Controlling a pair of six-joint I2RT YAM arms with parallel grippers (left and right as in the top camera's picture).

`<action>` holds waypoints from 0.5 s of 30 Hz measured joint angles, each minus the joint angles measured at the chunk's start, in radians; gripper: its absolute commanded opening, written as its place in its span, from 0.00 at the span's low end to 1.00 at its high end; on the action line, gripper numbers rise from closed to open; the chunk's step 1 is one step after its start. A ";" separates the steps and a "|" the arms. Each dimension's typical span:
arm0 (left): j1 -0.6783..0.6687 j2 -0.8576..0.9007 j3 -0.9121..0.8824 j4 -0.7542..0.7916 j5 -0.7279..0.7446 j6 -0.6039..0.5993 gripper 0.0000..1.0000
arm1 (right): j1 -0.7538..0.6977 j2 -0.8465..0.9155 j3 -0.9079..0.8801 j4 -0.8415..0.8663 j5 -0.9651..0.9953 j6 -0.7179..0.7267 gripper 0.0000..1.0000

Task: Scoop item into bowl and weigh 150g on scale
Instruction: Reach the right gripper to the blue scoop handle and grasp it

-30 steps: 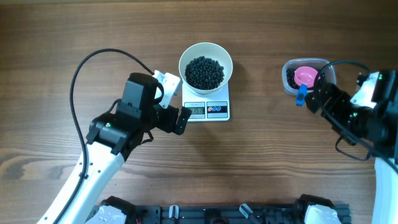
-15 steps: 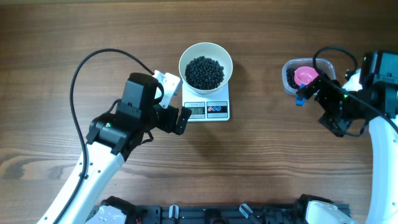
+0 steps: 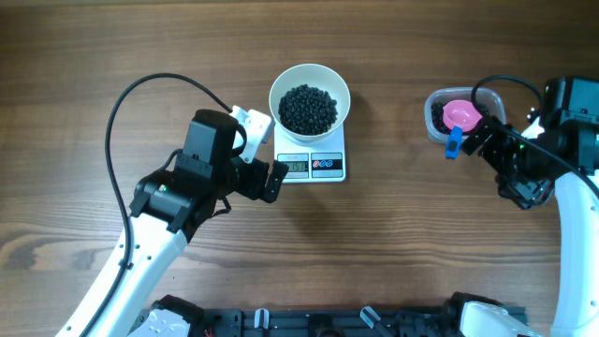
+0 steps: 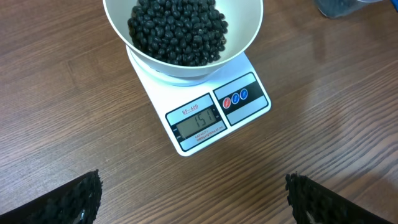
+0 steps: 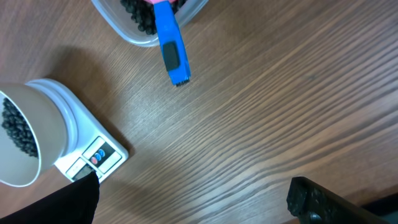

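White bowl (image 3: 281, 124) sits on the scale (image 3: 301, 176), loaded with the black beans (image 3: 309, 109). Display (image 4: 197, 120) reads about 150, last digit not sharp. So scooping and weighing look done, or within a bean or two of target. Nothing obvious left except maybe pulling the arms clear.

Pink scoop (image 3: 460, 115) lies in the clear tub (image 3: 432, 98), well right of the scale, blue handle (image 5: 171, 46) sticking out over the rim. A few beans remain in the tub.

Left gripper (image 4: 196, 208) is spread fully wide, empty, hovering just beside the scale's front-left. Right gripper (image 5: 199, 202) is also fully wide, empty, near the tub but not touching the scoop.

Views:
- The left wrist view makes the digits most legible; overhead shows them less sharply.
- The right wrist view shows the handle free of the fingers.
- Overhead alone gives the whole layout and both arms.
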 measured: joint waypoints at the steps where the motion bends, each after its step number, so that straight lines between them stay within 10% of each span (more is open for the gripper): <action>1: 0.000 0.000 0.000 0.000 0.000 0.000 1.00 | 0.000 0.000 0.000 0.003 0.004 -0.012 1.00; 15: 0.000 0.000 0.000 0.000 0.000 0.000 1.00 | -0.014 0.122 0.000 0.054 0.006 -0.084 1.00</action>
